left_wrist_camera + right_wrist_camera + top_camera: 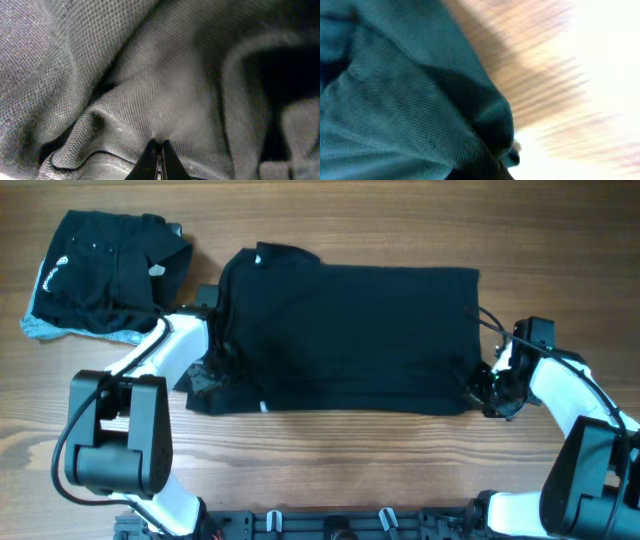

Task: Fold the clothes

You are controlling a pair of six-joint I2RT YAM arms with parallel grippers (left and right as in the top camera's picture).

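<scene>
On the table (350,480), in the middle, lies the black shirt (350,340), spread wide and flat, its long sides running left to right. At the far left sits a pile (100,270) of dark folded clothes, apart from the shirt. I judge the step in hand to be the pull of the shirt's near edge toward the front, to spread it flat.

The left gripper (160,161) is at the near left corner of the shirt. In the left wrist view its fingertips are pressed together and the cloth wrinkles toward them, so it seems clamped on the shirt there. The right gripper (490,392) is at the near right corner, touching the cloth. The right wrist view is blurred. Cloth bunches close to the fingers, and they are together.

The next move, in my judgement, calls for both arms to let go of the shirt and draw back, leaving it where it lies. If the right grip is not secure, that corner may slip and skew the edge.
</scene>
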